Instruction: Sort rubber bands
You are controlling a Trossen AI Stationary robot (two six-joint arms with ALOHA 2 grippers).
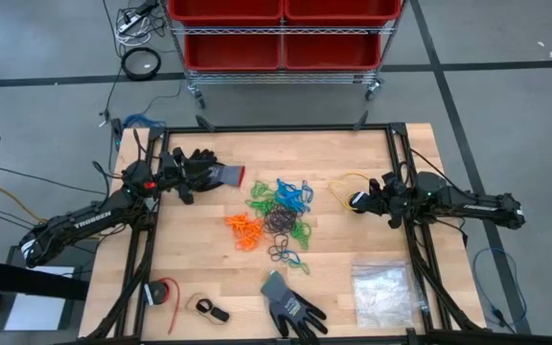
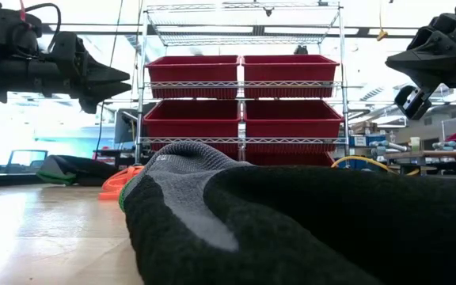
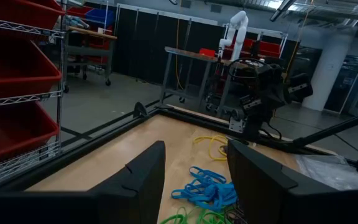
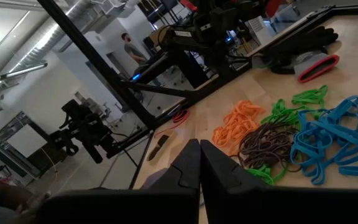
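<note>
The rubber bands (image 1: 276,216) lie in a loose pile on the wooden table's middle: orange (image 4: 238,124), green (image 4: 291,109), blue (image 4: 328,137) and dark ones (image 4: 266,140). My left gripper (image 3: 194,149) hangs open above the table's left side, level, pointing toward the pile, with nothing between its fingers. Under it a black glove with a red cuff (image 1: 209,173) lies flat on the table. My right gripper (image 4: 199,144) is shut and empty. It hangs level over the table's right side (image 1: 356,200), pointing at the pile.
A yellow cable (image 1: 345,184) curls next to my right gripper. A grey and black glove (image 1: 292,307) lies at the near edge and fills the low view (image 2: 291,229). A clear bag (image 1: 383,287) lies near right. A red roll (image 1: 164,292) lies near left. Red bins (image 1: 281,29) stand beyond the far edge.
</note>
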